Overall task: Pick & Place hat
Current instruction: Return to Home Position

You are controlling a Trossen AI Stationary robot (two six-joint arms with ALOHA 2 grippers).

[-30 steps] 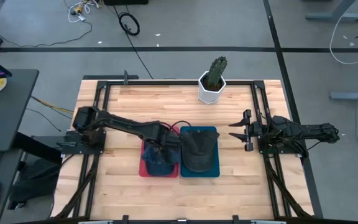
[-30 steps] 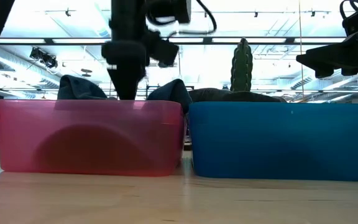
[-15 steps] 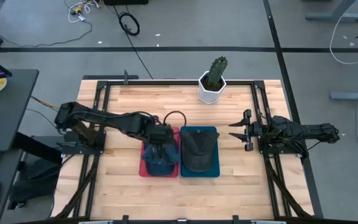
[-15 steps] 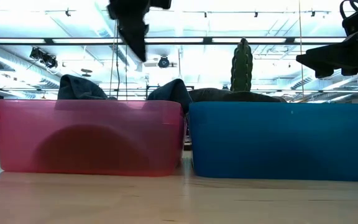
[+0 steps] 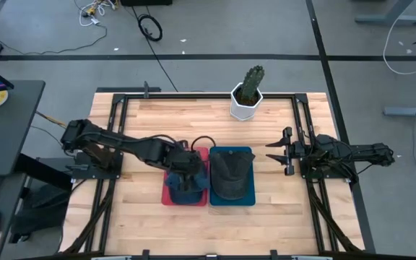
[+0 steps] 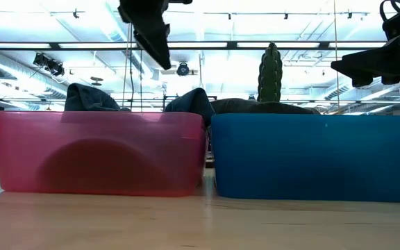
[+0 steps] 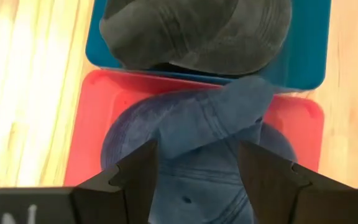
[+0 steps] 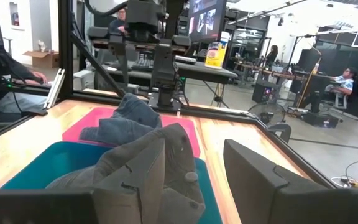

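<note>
A blue hat (image 5: 185, 189) (image 7: 197, 134) lies crumpled in the red bin (image 5: 166, 196) (image 6: 103, 153), with its brim folded up over the crown. A dark grey hat (image 5: 230, 175) (image 7: 197, 31) fills the blue bin (image 5: 251, 154) (image 6: 311, 156) beside it. My left gripper (image 5: 186, 173) (image 7: 197, 149) hangs open above the red bin, and the blue hat lies below its fingers, apart from them. In the low view it stands well above the bin's rim (image 6: 157, 42). My right gripper (image 5: 269, 152) (image 8: 194, 165) waits open at the table's right side with nothing in it.
A cactus in a white pot (image 5: 248, 94) (image 6: 269, 73) stands at the far edge, behind the bins. Black frame rails (image 5: 118, 137) run along the table's left and right sides. Bare wood lies in front of the bins. People sit in the room beyond the table.
My left gripper has gone up out of the red bin and now hangs well above its rim, while its arm still reaches out over the bin. The blue hat stays lying in the red bin.
</note>
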